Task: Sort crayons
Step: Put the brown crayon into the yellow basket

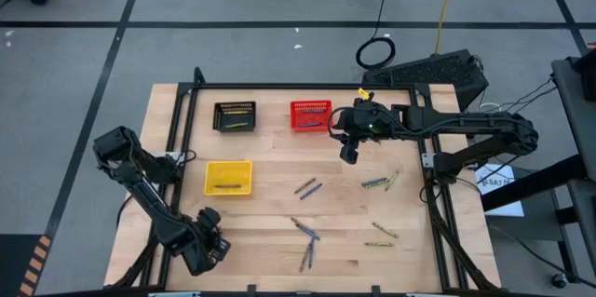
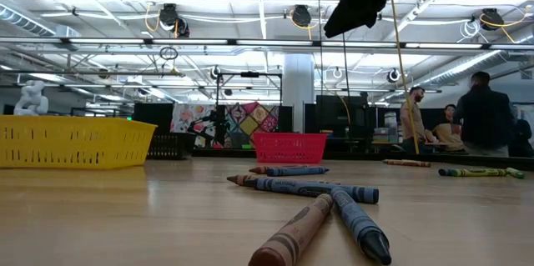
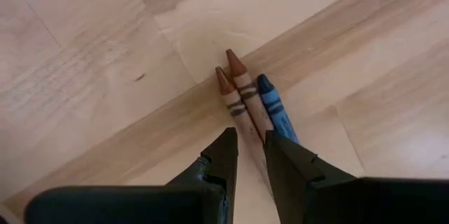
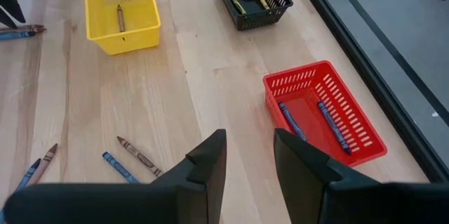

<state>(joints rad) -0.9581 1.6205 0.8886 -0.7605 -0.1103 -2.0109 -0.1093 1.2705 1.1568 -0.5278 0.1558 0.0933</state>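
Three crayons (image 3: pixel 247 97) beneath left gripper (image 3: pixel 250 155): two brown, one blue.

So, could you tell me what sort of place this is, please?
Likely a robotics lab or workshop: a wooden table on grey taped floor, exposed ceiling pipes, and people standing at the back.

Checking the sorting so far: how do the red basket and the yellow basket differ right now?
The red basket holds two blue crayons; the yellow basket holds a single brown crayon. In the high view, the red basket sits at the table's far edge close to the right gripper, while the yellow basket lies nearer the middle on the left arm's side. Both are small, slotted, open-topped baskets.
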